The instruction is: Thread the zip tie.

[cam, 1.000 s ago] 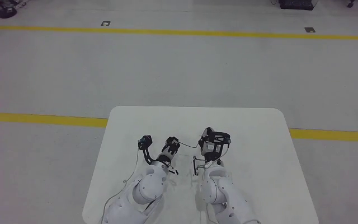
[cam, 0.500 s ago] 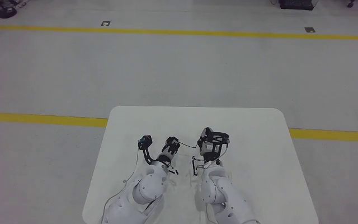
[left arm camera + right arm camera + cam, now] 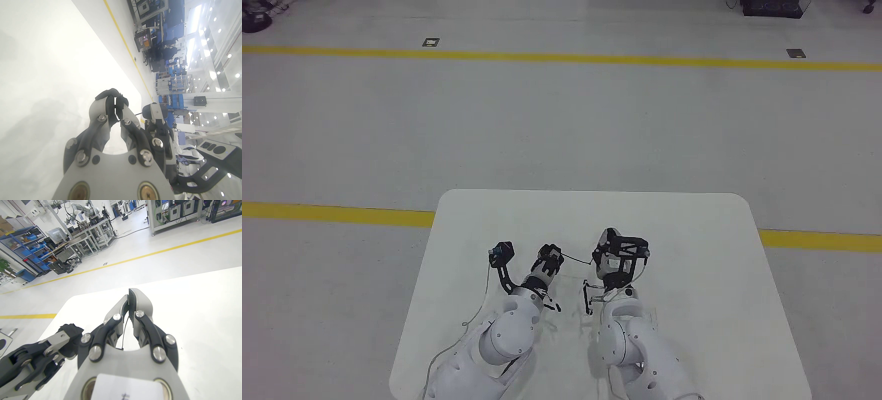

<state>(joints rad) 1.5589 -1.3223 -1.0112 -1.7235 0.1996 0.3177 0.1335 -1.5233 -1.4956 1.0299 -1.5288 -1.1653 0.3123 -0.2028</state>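
A: Where is the thin black plastic zip tie (image 3: 124, 330) held?
B: Pinched by closed left gripper (image 3: 115, 101) and right gripper (image 3: 129, 298) fingers, above the white tabletop (image 3: 198, 306). Judged light, springy, slick; best held near the tip.

No lettering or number here can be read.

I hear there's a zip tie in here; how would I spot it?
Find the white table, then the two grippers meeting near its middle. The zip tie is the thin black strand pinched in both the left gripper and the right gripper, hair-fine beside their chunky fingers.
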